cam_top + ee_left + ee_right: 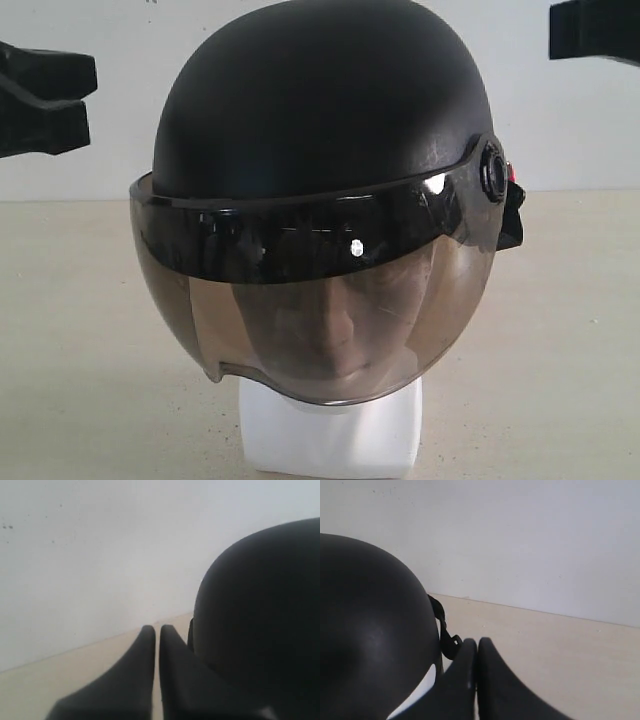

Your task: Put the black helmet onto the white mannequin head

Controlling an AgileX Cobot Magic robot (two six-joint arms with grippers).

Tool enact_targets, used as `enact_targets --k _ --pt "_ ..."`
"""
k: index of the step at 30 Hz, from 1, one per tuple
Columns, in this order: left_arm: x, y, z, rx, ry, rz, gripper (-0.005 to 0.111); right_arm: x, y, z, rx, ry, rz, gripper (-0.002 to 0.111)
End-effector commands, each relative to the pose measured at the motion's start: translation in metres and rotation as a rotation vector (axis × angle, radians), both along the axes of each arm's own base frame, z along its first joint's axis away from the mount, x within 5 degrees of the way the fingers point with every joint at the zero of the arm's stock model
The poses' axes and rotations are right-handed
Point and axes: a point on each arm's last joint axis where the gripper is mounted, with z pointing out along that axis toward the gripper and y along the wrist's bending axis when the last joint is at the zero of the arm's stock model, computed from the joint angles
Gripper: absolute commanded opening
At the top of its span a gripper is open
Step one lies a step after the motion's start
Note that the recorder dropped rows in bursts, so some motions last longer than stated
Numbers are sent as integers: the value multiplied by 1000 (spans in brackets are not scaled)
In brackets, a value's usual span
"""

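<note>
On the white mannequin head [335, 440], the black helmet [320, 100] is sitting low, visor covering the face. The left gripper [157, 630] and right gripper [477, 642] are hanging beside it, fingers pressed together. Any retreat should be going outward, not brushing the shell.

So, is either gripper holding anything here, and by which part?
Nothing is held: left gripper and right gripper are shut, empty, beside the black helmet.
</note>
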Motion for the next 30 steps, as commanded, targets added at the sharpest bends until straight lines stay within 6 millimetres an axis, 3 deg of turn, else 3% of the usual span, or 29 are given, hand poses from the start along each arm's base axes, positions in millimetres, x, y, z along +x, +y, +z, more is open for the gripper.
enact_targets --k 1,7,11,17,24,30 --pt "13 9 -8 -37 83 -74 4 2 0 1 29 1 -18 0" --pt "32 38 -1 -124 169 -216 4 -4 -7 6 58 -10 -28 0" --pt "51 52 -2 -250 233 -405 4 -7 -12 6 33 0 -50 0" --pt "71 47 -24 -353 343 -639 4 -10 -1 3 47 36 73 0" --pt "67 39 -19 -329 313 -674 4 -4 6 -5 29 74 65 0" --pt "55 19 -13 -272 322 -749 4 9 22 -15 5 96 92 0"
